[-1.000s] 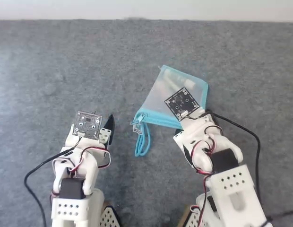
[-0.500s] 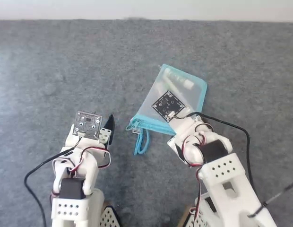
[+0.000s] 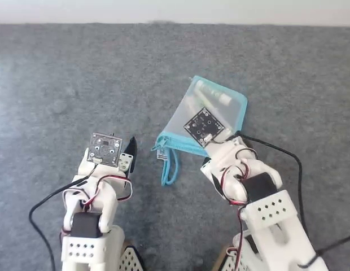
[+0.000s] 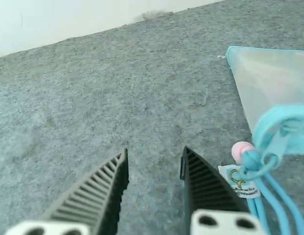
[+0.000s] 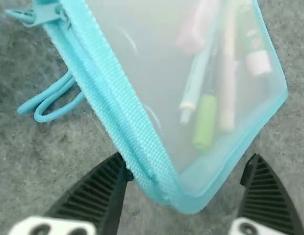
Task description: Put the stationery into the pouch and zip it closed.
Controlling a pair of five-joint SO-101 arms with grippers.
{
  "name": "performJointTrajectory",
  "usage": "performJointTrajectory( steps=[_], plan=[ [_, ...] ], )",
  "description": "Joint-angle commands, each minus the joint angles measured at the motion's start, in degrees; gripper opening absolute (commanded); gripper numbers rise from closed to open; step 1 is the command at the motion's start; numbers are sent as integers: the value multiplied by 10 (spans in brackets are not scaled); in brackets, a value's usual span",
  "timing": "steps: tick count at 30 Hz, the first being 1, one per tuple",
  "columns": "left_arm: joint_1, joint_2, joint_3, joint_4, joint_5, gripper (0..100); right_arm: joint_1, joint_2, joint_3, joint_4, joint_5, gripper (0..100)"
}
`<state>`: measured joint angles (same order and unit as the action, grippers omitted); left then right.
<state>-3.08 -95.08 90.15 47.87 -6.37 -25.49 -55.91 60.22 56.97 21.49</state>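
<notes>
Right gripper (image 5: 187, 164) is open, jaws spread either side of the pouch (image 5: 142, 58) corner and gripping nothing. Left gripper (image 4: 155, 154) hangs open over the grey mat (image 4: 93, 88), near the cord loop (image 4: 269, 196). Stationery (image 5: 206, 122) lies inside the pouch. The zip (image 5: 108, 98) appears fully closed, so little seems left.

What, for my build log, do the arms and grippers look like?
The left arm and right arm are white with perforated bases, black servos, red, white and black wires, and square black camera boards. Their fingers are black ribbed wedges.

Overhead camera downward; wrist cameras close, forward; pouch (image 3: 185, 110) in all three.
</notes>
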Motion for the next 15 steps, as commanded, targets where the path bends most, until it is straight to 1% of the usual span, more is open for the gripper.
performJointTrajectory(
  steps=[1, 5, 7, 10, 15],
  plan=[
    [4, 2, -7, -18, -5, 169, 2, -15, -4, -23, 4, 332],
    [4, 2, -7, -17, -5, 169, 5, 26, -25, -20, 2, 330],
    [4, 2, -7, -16, -5, 169, 21, 29, -40, -10, 1, 330],
    [4, 2, -7, -17, -5, 169, 44, 4, -56, 18, 0, 330],
    [4, 2, -7, -18, -5, 169, 15, -86, -21, 24, 4, 329]
  ],
)
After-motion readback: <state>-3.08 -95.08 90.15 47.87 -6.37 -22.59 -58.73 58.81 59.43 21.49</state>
